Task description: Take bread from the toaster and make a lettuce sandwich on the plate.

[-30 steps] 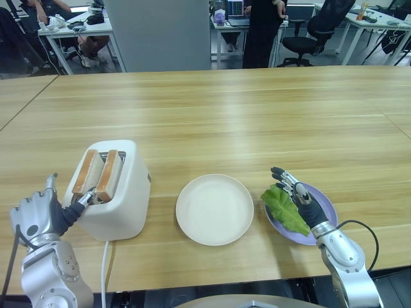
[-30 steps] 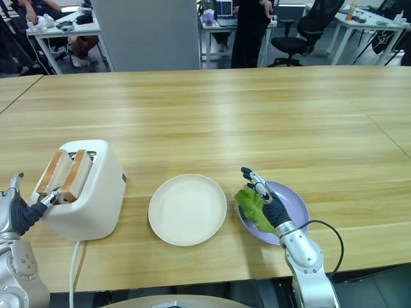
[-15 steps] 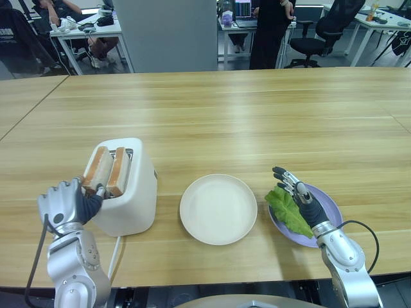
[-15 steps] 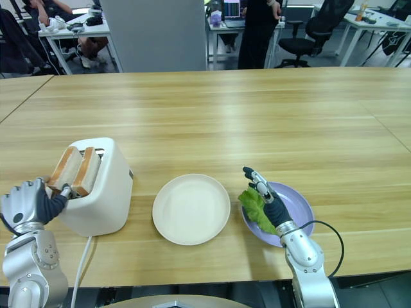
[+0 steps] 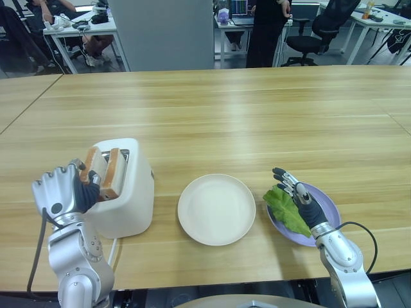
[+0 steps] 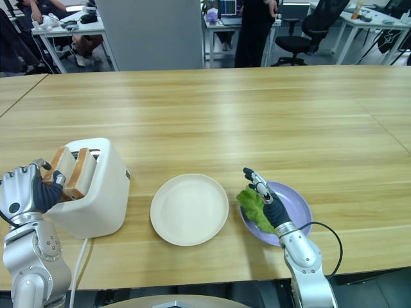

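A white toaster [image 5: 128, 192] stands at the left of the table with two bread slices [image 5: 113, 172] upright in its slots. My left hand [image 5: 61, 194] is at the toaster's left end, its fingers curled around the outer slice [image 6: 59, 163], which still sits in its slot. A cream plate [image 5: 216, 208] lies bare in the middle. To its right a lettuce leaf [image 5: 286, 210] rests on a purple plate [image 5: 326, 206]. My right hand [image 5: 300, 197] hovers over the leaf with fingers stretched out, holding nothing.
The toaster's white cord [image 6: 80, 256] runs off the table's front edge [image 5: 225, 279]. Wide bare wood lies beyond the plates. Desks, chairs and a grey pillar [image 5: 160, 32] stand behind the table.
My left hand rose from beside the toaster's lower left and its fingers closed around the outer slice. The view shifted slightly. The right hand stayed over the lettuce.
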Motion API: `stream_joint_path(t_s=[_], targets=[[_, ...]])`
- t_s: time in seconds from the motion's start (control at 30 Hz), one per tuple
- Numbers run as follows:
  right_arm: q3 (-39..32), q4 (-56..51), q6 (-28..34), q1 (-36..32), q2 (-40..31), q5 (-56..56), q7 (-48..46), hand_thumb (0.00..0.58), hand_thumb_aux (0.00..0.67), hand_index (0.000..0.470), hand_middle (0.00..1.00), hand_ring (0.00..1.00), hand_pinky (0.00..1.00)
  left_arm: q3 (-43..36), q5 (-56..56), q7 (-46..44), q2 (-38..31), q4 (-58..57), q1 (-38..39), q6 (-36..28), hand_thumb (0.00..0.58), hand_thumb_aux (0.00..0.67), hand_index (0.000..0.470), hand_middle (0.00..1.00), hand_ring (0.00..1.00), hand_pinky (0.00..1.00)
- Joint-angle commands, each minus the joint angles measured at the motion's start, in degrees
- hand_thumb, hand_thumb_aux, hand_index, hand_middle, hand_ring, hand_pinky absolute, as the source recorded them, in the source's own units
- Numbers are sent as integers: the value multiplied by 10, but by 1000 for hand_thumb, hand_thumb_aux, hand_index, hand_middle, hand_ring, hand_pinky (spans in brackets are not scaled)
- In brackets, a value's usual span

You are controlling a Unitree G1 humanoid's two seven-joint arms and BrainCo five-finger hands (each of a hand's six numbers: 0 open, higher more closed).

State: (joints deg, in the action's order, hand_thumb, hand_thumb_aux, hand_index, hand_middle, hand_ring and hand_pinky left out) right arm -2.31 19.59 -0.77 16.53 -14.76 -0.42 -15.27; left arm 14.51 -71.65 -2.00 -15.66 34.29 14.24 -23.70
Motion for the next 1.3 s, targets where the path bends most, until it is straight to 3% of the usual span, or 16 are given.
stream_joint_path(t_s=[0.03, 0.77, 0.8, 0.83, 0.87, 0.9, 0.97, 1.0, 1.3], targets=[[0, -7, -1, 2, 1, -1, 2, 0, 0, 0, 0, 0, 0, 13, 7, 14, 1, 23, -15, -2, 580, 670, 460, 992, 992, 992], [2, -13, -5, -4, 0, -1, 2, 0, 0, 0, 0, 0, 0, -6, 52, -2, 6, -18, -4, 0, 579, 649, 446, 1000, 1000, 1000], [2, -13, -5, -4, 0, -1, 2, 0, 0, 0, 0, 0, 0, -14, 44, -7, 6, -24, 5, 0, 547, 510, 350, 1000, 1000, 1000], [2, -13, -5, -5, 0, -1, 1, 0, 0, 0, 0, 0, 0, -19, 38, -10, 10, -24, 17, -2, 547, 510, 350, 1000, 1000, 1000], [3, -13, -5, -5, -1, 0, 0, 0, 0, 0, 0, 0, 0, -23, 28, -15, 10, -23, 29, -4, 466, 373, 256, 1000, 1000, 1000], [4, -13, -5, -5, -2, 0, -1, 0, 0, 0, 0, 0, 0, -29, 17, -20, 11, -22, 39, -7, 403, 300, 206, 1000, 1000, 1000], [5, -13, -5, -6, -3, 1, -1, 0, 0, 0, 0, 0, 0, -39, 3, -31, 14, -24, 59, -10, 104, 63, 43, 1000, 1000, 1000], [5, -14, -5, -6, -3, 1, -1, 0, 0, 0, 0, 0, 0, -44, -7, -40, 14, -26, 69, -13, 0, 0, 0, 1000, 1000, 1000], [15, -6, -4, -5, -5, 5, 0, 0, 0, 0, 0, 0, 0, -47, -56, -94, 11, -12, 118, -22, 0, 0, 0, 1000, 1000, 1000]])
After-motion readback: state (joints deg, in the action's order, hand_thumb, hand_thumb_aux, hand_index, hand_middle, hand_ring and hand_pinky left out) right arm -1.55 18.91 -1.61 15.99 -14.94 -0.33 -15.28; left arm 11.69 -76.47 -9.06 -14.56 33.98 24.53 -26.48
